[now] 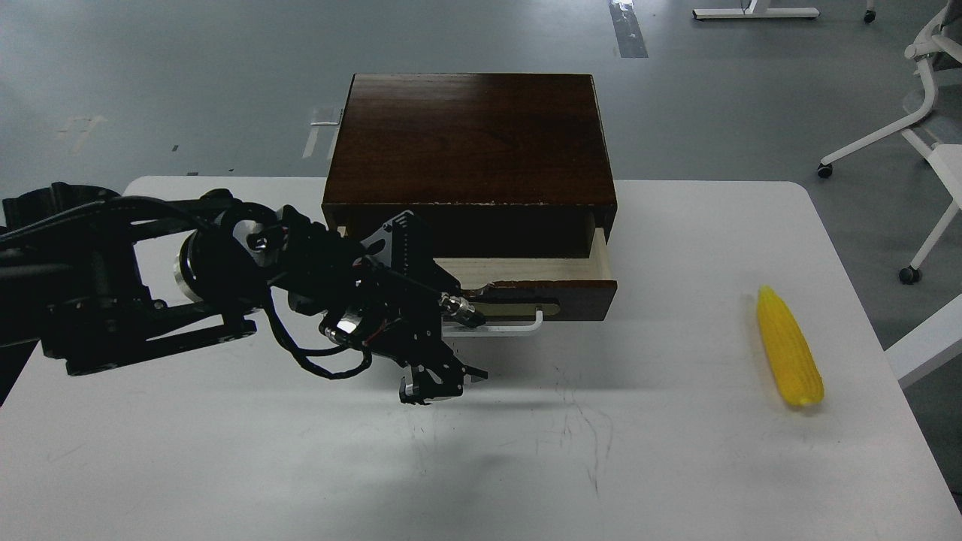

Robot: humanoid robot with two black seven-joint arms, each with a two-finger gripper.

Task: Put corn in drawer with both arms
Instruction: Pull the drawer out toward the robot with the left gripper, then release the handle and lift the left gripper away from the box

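left gripper hanging well above the table, in front of the drawer and below its white handle; fingers seen dark and end-on, grip state cannot be told. holding nothing visible. drawer pulled partly out, pale inside showing. risk: opening looks shallow, corn could catch on the chipped front edge or roll off the table. corn lying well apart to the right, near the table's right edge, untouched. right arm not in view.

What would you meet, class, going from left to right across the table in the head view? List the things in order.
Left arm's gripper → white bar handle of the partly open drawer → corn.
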